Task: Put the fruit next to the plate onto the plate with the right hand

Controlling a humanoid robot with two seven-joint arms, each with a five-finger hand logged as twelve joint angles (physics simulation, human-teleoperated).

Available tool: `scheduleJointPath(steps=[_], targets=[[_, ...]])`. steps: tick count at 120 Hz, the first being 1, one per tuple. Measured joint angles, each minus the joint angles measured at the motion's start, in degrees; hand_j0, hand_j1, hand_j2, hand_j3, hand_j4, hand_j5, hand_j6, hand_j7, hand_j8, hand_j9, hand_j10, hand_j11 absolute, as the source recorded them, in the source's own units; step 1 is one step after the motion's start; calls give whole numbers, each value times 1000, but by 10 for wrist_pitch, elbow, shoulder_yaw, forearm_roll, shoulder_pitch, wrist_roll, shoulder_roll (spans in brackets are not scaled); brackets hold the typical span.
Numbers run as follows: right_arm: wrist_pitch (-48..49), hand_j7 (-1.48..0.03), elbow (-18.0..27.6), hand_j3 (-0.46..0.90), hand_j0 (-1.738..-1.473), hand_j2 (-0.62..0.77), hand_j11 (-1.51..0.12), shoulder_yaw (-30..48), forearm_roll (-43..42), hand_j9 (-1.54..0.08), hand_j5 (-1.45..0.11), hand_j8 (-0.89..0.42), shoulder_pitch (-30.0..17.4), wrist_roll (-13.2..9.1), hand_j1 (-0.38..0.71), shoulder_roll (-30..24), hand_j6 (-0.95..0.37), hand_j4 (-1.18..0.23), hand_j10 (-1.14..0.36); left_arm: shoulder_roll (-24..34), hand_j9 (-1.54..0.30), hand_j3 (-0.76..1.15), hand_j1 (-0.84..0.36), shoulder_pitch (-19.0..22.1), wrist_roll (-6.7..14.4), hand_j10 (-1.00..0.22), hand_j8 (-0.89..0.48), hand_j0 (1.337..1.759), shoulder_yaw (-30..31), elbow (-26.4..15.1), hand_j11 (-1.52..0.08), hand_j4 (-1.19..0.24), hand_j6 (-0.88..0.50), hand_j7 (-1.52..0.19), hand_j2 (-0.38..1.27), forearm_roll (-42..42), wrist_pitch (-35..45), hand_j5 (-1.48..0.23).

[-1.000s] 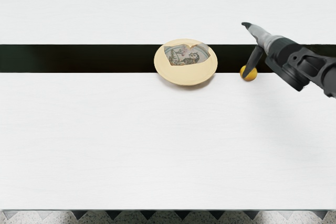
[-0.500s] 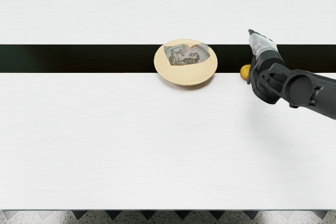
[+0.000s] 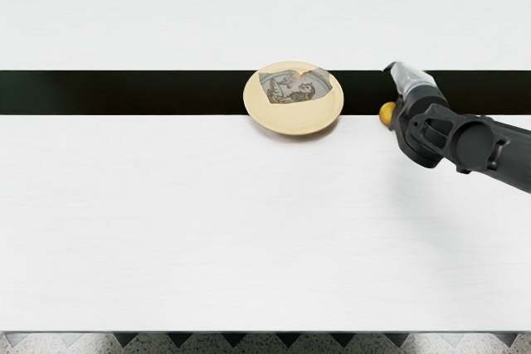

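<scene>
One plate, one fruit, one hand: a very short roll call.

Counting across: a single round cream plate at the upper middle of the frame, carrying one heart-shaped picture, and that's the only dish out here. Right of it, just one small orange-yellow fruit, more than half of it showing, no second piece anywhere. One arm in shot, entering from the right edge, so one right hand on the tally. Underneath it all, one white surface, crossed by one dark band running the full width.
</scene>
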Motion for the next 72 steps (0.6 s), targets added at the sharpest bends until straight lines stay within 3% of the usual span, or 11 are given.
scheduleJointPath(steps=[40, 72], targets=[[50, -593, 0, 0, -1658, -75, -597, 1, 23, -598, -599, -454, 5, 0, 192, -2, -458, -453, -454, 0, -25, 0, 326, 0, 0, -19, -19, 1658, 0, 0, -25, -19, -19, -25, 4, 0, 0, -25], [56, -727, 0, 0, -1654, 28, -741, 2, 35, -740, -732, -382, 6, 1, 253, -6, -419, -556, -552, 0, -25, 0, 326, 0, 0, -19, -19, 1658, 0, 0, -25, -19, -19, -25, 4, 0, 0, -25]])
